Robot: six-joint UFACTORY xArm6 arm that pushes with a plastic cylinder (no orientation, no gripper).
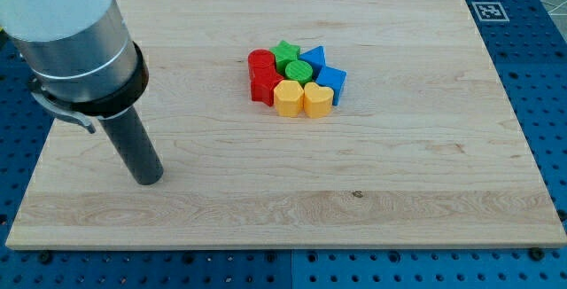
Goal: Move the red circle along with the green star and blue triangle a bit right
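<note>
- My tip (149, 179), the lower end of the straight dark rod, rests on the pale wooden desk (399, 191) at the view's left, well apart from every block.
- There is no pincer on this arm: the rod has nothing to open or close and holds nothing.
- Above the rod sits a grey metal cylinder with a black collar (89, 81), filling the view's top-left corner.
- All the blocks lie in one tight cluster near the middle of the desk, toward the view's top, well to the right of my tip.
- The red circle block (260, 59) is at the cluster's upper left, touching the green star block (285, 52) just to its right.
- The blue triangle block (316, 58) sits at the upper right of the cluster.
- A green round block (299, 70) lies in the middle.
- A second red block (264, 85), shape unclear, lies below the red circle.
- A yellow block (289, 97) and a yellow heart block (317, 98) form the lower edge, side by side.
- A blue block (332, 82) sits at the right edge.
- A black-and-white square marker tag (488, 11) lies beyond the desk's top-right corner; it bears no readable writing.
</note>
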